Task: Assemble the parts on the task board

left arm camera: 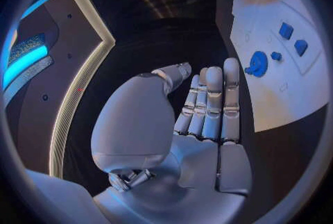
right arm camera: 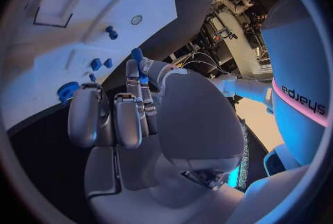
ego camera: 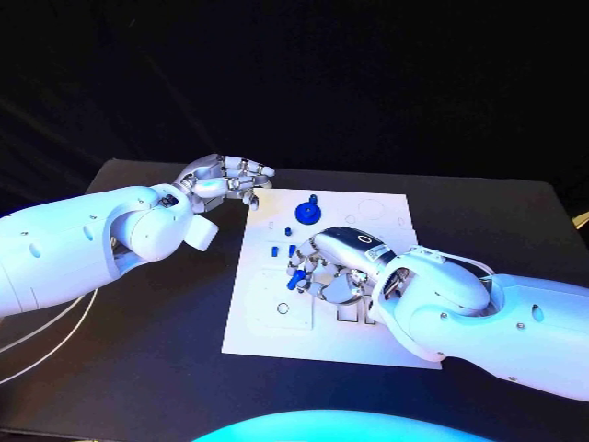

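Arms reach in from both sides over the black table (ego camera: 135, 368), largest things in sight. The white board (ego camera: 375, 345) lies in the middle of it. The right hand (ego camera: 332, 272) hangs palm down over the board's centre, fingers curled toward the plate; the right wrist view shows a small blue part (right arm camera: 138, 58) pinched at its fingertips (right arm camera: 132, 68), which the head view shows too. The left hand (ego camera: 228, 178) sits off the board's far left corner, fingers straight and close together, holding nothing; the left wrist view confirms those flat, empty fingers (left arm camera: 211, 103) just beside the board's edge. A round blue part (ego camera: 306, 213) lies near the board's far edge, with smaller blue parts (ego camera: 284, 250) beside the right hand.
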Robot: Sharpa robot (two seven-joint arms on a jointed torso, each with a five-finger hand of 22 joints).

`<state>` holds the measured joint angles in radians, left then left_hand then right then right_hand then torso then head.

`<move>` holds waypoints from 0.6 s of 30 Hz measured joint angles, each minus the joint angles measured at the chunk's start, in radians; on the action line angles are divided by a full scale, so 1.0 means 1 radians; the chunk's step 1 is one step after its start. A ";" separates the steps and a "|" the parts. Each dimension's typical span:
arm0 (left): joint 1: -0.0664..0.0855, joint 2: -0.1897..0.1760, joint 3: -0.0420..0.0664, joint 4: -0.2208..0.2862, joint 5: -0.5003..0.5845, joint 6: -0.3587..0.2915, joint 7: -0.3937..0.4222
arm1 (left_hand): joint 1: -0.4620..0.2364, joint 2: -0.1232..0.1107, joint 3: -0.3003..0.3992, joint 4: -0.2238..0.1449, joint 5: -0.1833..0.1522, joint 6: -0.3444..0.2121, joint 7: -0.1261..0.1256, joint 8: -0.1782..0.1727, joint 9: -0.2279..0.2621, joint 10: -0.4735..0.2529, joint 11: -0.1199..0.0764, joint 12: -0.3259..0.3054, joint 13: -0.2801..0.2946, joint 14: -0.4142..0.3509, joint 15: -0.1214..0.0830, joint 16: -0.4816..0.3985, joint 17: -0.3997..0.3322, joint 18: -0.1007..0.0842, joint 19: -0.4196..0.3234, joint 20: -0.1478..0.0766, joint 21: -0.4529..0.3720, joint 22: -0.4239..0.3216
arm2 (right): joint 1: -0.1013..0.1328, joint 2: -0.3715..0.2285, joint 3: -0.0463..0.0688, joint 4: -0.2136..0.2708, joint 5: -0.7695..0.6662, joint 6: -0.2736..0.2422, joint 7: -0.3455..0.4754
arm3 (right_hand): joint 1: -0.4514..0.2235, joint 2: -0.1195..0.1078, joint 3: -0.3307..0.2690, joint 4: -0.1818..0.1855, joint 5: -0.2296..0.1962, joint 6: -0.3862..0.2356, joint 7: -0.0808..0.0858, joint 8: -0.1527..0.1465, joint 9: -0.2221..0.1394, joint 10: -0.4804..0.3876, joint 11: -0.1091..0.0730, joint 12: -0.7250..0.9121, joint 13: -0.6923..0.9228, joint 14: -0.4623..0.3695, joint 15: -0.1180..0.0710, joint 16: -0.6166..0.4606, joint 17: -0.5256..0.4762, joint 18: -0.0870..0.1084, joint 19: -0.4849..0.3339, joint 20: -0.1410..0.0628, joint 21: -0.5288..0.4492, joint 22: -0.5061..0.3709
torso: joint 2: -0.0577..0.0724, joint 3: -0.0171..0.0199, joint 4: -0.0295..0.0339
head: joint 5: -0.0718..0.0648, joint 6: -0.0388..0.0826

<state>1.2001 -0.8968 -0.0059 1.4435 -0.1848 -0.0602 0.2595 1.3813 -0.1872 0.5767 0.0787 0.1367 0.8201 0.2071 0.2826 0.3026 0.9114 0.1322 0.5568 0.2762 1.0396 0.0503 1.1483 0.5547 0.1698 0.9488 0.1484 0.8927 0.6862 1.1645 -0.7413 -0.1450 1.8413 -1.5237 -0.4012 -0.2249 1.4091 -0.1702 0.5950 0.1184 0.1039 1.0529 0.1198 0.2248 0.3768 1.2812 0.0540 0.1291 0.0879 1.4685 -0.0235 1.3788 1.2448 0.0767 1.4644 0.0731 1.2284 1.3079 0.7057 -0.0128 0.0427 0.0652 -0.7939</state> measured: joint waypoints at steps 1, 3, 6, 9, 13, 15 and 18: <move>0.000 0.001 0.000 0.000 0.000 0.000 0.000 | 0.000 0.000 0.000 0.000 0.000 0.000 0.000 0.000 0.000 0.000 0.000 0.000 0.000 0.000 0.000 0.000 0.000 0.000 0.000 0.000 0.000 0.000 | -0.005 0.007 -0.001 -0.004 -0.002 0.000 0.002 | 0.000 0.000 0.001 -0.001 0.000 0.000 0.000 0.000 0.000 0.000 0.000 0.000 0.000 0.000 0.000 0.000 -0.001 0.000 0.000 0.000 0.000 0.000 | 0.000 0.0000 0.0000 | 0.004 -0.001; 0.000 0.002 0.000 0.000 0.000 0.001 0.000 | 0.000 0.000 0.000 0.000 0.000 0.000 0.000 0.000 0.000 0.000 0.000 0.000 0.000 0.000 0.000 0.000 0.000 0.000 0.000 0.000 0.000 0.000 | -0.018 0.022 -0.003 -0.016 -0.006 0.000 0.005 | 0.000 0.000 0.003 -0.003 0.000 0.000 0.000 0.000 0.000 0.000 0.000 0.000 0.000 0.000 0.000 0.000 -0.002 0.000 0.000 0.000 0.000 0.000 | 0.001 0.0000 -0.0002 | 0.012 -0.003; 0.000 0.005 0.000 0.000 0.000 0.001 0.000 | 0.000 0.000 0.000 0.000 0.000 0.000 0.000 0.000 0.000 0.000 0.000 0.000 0.000 0.000 0.000 0.000 0.000 0.000 0.000 0.000 0.000 0.000 | -0.036 0.039 -0.006 -0.034 -0.014 0.000 0.008 | 0.000 0.000 0.003 -0.003 -0.001 0.000 0.000 0.000 0.000 0.001 0.002 0.000 0.000 0.000 0.000 0.000 -0.001 0.000 0.000 0.000 0.000 0.000 | 0.001 0.0000 -0.0006 | 0.021 -0.006; 0.000 0.005 0.000 0.000 0.000 0.002 0.000 | 0.000 0.000 0.000 0.000 0.000 0.000 0.000 0.000 0.000 0.000 0.000 0.000 0.000 0.000 0.000 0.000 0.000 0.000 0.000 0.000 0.000 0.000 | -0.047 0.055 -0.008 -0.052 -0.022 0.001 0.011 | 0.000 0.000 0.003 -0.003 -0.002 -0.001 0.001 0.000 0.000 0.001 0.002 0.000 0.000 0.000 0.000 0.000 -0.002 0.000 0.000 0.000 0.000 0.000 | 0.002 -0.0001 -0.0005 | 0.026 -0.007; 0.000 0.006 0.000 0.000 0.000 0.003 0.000 | 0.000 0.000 0.000 0.000 0.000 0.000 0.000 0.000 0.000 -0.006 -0.001 0.000 0.000 0.000 0.000 0.000 0.000 0.000 0.000 0.000 0.000 -0.001 | -0.056 0.070 -0.011 -0.069 -0.032 0.002 0.013 | -0.001 -0.001 0.003 -0.003 -0.002 -0.002 0.002 0.004 0.000 0.002 0.002 0.000 0.000 0.000 0.000 0.000 -0.001 0.000 0.000 0.000 0.000 0.000 | 0.002 0.0007 -0.0001 | 0.030 -0.009; 0.000 0.006 0.000 0.000 0.000 0.003 0.000 | 0.000 0.000 0.000 0.000 0.000 0.000 0.000 0.000 0.000 -0.007 0.000 0.000 0.000 0.000 0.000 0.000 0.000 0.000 0.000 0.000 0.000 -0.002 | -0.060 0.077 -0.012 -0.076 -0.037 0.002 0.014 | -0.001 -0.001 0.003 -0.003 -0.002 -0.002 0.002 0.004 0.000 0.002 0.002 0.000 0.000 0.000 0.000 0.000 -0.001 0.000 0.000 0.000 0.000 0.000 | 0.002 0.0008 -0.0001 | 0.032 -0.009; 0.000 0.006 0.000 0.000 0.000 0.004 -0.001 | 0.000 0.000 0.000 0.000 0.000 0.000 0.000 0.000 0.000 -0.007 0.000 0.000 0.000 0.000 0.000 0.000 0.000 0.000 0.000 0.000 0.000 -0.001 | -0.065 0.083 -0.013 -0.084 -0.044 0.003 0.015 | -0.001 -0.001 0.003 -0.003 -0.002 -0.002 0.002 0.006 0.000 0.002 0.002 0.000 0.000 0.000 0.000 0.000 -0.001 0.000 0.000 0.000 0.000 0.000 | 0.001 0.0008 -0.0002 | 0.034 -0.007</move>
<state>1.2000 -0.8907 -0.0059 1.4434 -0.1846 -0.0566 0.2589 1.3813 -0.1872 0.5767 0.0787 0.1367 0.8201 0.2071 0.2825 0.3026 0.9040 0.1323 0.5568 0.2763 1.0396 0.0503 1.1483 0.5546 0.1698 0.9488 0.1484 0.8927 0.6847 1.0998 -0.6579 -0.1585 1.7569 -1.5675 -0.3984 -0.2094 1.4079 -0.1716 0.5977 0.1156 0.1018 1.0512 0.1215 0.2306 0.3768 1.2827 0.0557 0.1292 0.0880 1.4685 -0.0234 1.3788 1.2433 0.0767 1.4645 0.0732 1.2284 1.3077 0.7072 -0.0121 0.0425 0.0988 -0.8012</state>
